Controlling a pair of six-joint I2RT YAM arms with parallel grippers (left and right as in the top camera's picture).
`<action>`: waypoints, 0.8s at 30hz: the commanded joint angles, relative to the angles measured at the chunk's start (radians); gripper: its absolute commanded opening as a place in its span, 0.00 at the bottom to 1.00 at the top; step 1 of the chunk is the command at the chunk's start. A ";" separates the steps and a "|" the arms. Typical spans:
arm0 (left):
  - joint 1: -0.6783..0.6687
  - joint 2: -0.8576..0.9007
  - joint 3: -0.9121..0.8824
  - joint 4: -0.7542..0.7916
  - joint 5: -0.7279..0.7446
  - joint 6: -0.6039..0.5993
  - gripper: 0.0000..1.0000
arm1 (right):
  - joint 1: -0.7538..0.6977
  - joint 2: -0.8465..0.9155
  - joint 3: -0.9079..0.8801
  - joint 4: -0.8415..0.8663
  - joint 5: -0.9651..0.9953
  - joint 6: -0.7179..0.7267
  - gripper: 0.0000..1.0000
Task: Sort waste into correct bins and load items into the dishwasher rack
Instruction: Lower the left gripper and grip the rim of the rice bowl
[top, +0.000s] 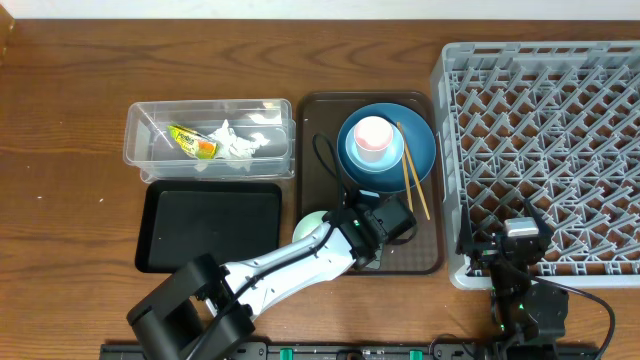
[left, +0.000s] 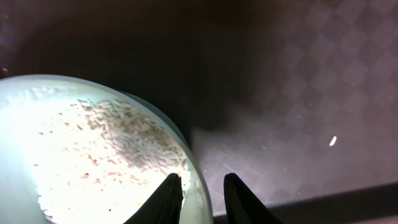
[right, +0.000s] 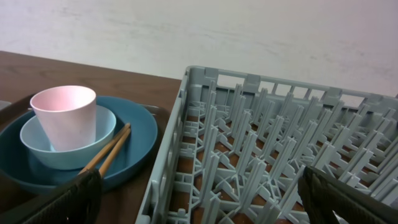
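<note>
The pale green bowl with white rice grains in it sits on the near left of the brown serving tray. My left gripper straddles its rim, one finger inside and one outside. A thin gap shows at the outer finger, so it is open. From overhead the bowl peeks out beside the left gripper. The blue plate carries the light blue bowl, pink cup and chopsticks. My right gripper hangs wide open over the grey rack's near-left corner.
The clear tub at the back left holds the yellow-green wrapper and the crumpled tissue. The black tray lies in front of it. One stray rice grain rests on the serving tray.
</note>
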 joint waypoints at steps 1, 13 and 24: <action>-0.002 0.009 -0.010 -0.006 -0.047 -0.005 0.25 | 0.011 -0.001 -0.001 -0.004 0.006 -0.003 0.99; -0.003 0.009 -0.010 -0.004 -0.047 -0.006 0.25 | 0.011 -0.001 -0.001 -0.005 0.006 -0.003 0.99; -0.030 0.009 -0.010 -0.004 -0.046 -0.006 0.23 | 0.011 -0.001 -0.001 -0.005 0.006 -0.003 0.99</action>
